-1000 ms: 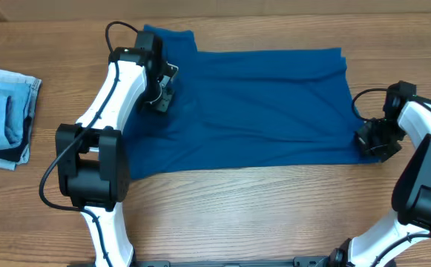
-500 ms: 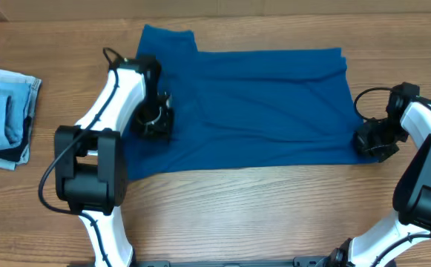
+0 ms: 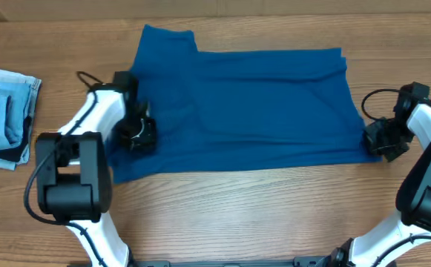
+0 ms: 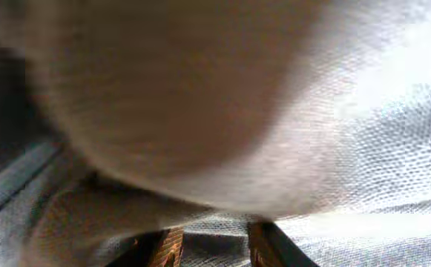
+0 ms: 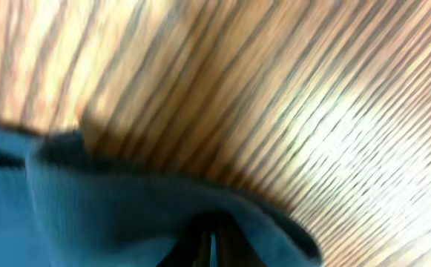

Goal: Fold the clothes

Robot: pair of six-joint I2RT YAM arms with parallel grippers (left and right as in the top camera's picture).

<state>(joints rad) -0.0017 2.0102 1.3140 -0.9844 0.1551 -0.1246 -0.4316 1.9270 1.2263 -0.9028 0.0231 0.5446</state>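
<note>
1. One stack of pale blue denim [image 3: 4, 115] lies at the left edge of the wooden table [image 3: 274, 222], well apart from the teal shirt [image 3: 260, 104].
2. The left gripper [image 3: 137, 135] sits low over the teal shirt's left side. Its wrist view is blurred cloth, so whether its fingers [image 4: 167, 248] pinch anything cannot be told.
3. The teal shirt lies spread flat across the table's middle.
4. The right gripper [image 3: 382, 141] is closed on the teal shirt's lower right corner, with fabric bunched at its tips.
</note>
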